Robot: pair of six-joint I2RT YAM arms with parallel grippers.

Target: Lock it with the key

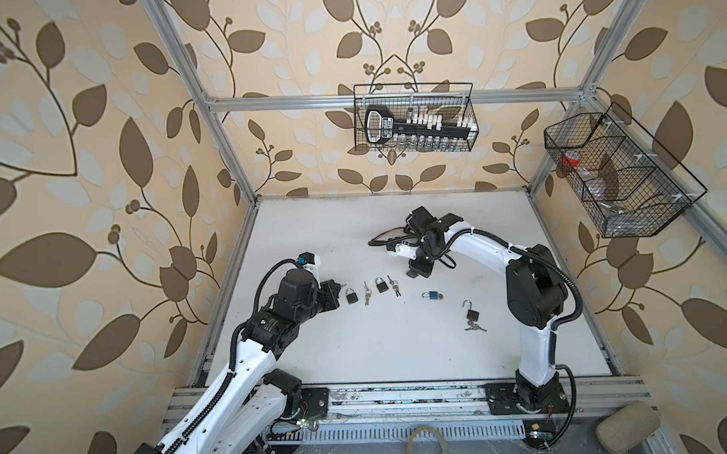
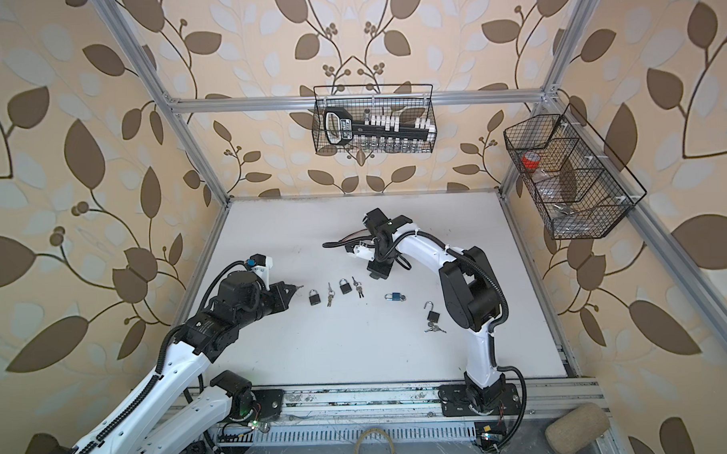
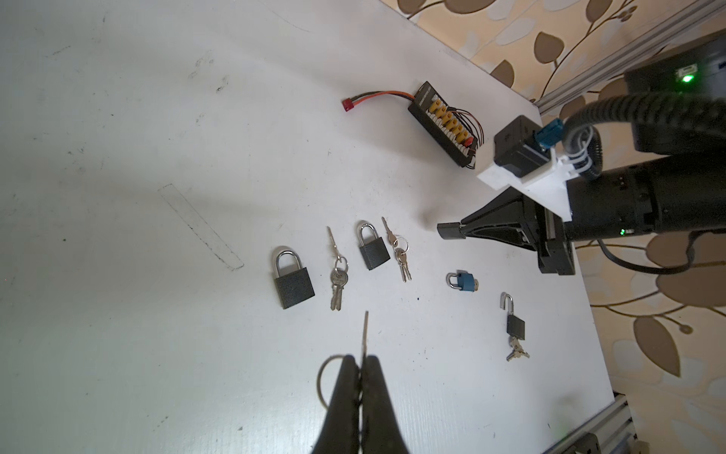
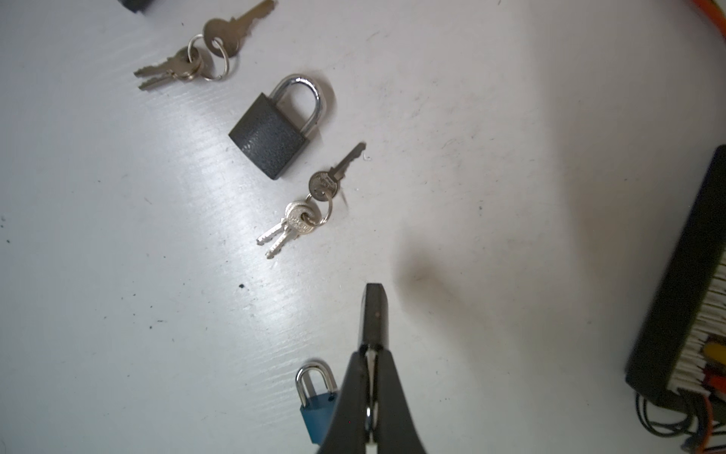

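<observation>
The left gripper (image 3: 361,359) has its fingers pinched on a key (image 3: 366,333) aloft, well clear of the black padlocks (image 3: 294,280) on the bench (image 3: 118,157); insertion has not begun, needing blade aligned with keyway, while the right gripper (image 4: 375,296) hangs with fingers closed on a small dark padlock.
</observation>
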